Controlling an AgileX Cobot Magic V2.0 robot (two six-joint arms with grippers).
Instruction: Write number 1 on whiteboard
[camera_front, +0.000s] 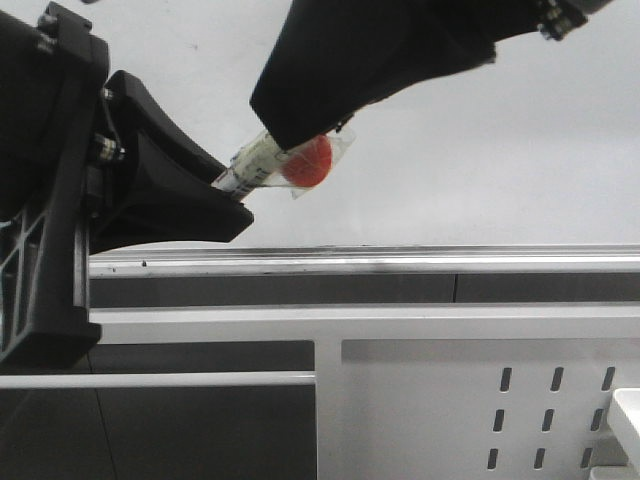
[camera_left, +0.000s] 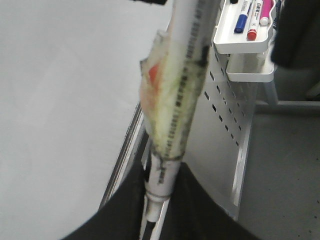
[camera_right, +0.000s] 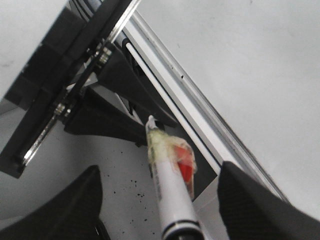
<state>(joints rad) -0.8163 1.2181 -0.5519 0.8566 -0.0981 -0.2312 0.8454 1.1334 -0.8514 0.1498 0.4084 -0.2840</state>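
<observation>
While no black stroke could yet be seen on the large glossy white-grey whiteboard (camera_front: 500, 130), a white cylindrical marker (camera_front: 262, 160) wrapped in yellowed tape with a red patch was held between both arms just in front of the board, above its silver metal ledge (camera_front: 400, 262). The left gripper (camera_front: 232, 192) was closed on one end, its jaws pinching the barrel; the right gripper (camera_right: 160, 200) appeared spread wide beside the other end. This looked like a handover or uncapping, judged from the shared hold. The marker's long axis ran diagonally, its lower end pointing into the left jaws.
</observation>
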